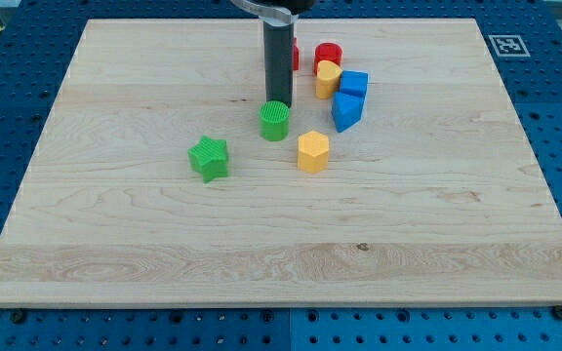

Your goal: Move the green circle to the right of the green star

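The green circle (274, 121) stands near the board's middle, toward the view's top. The green star (209, 158) lies to its lower left, about a block's width away. My tip (278, 100) is at the lower end of the dark rod, right behind the green circle on its top side, touching or nearly touching it. The rod hides part of a red block (295, 57) behind it.
A yellow hexagon (313, 151) lies just right and below the green circle. A cluster at the view's top right of the rod holds a red cylinder (328, 55), a yellow block (328, 78) and two blue blocks (353, 84) (347, 111). The wooden board (115, 273) lies on a blue pegboard.
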`<action>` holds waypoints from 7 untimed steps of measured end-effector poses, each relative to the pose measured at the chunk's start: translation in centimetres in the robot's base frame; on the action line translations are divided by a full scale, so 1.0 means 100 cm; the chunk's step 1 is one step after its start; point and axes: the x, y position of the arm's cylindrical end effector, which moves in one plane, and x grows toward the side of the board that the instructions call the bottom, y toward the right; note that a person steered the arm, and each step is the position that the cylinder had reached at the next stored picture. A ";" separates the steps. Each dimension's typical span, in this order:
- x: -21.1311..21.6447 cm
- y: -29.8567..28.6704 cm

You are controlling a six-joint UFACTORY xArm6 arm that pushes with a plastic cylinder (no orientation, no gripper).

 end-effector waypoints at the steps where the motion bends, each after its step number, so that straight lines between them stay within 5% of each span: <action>1: 0.001 -0.002; 7: 0.068 0.007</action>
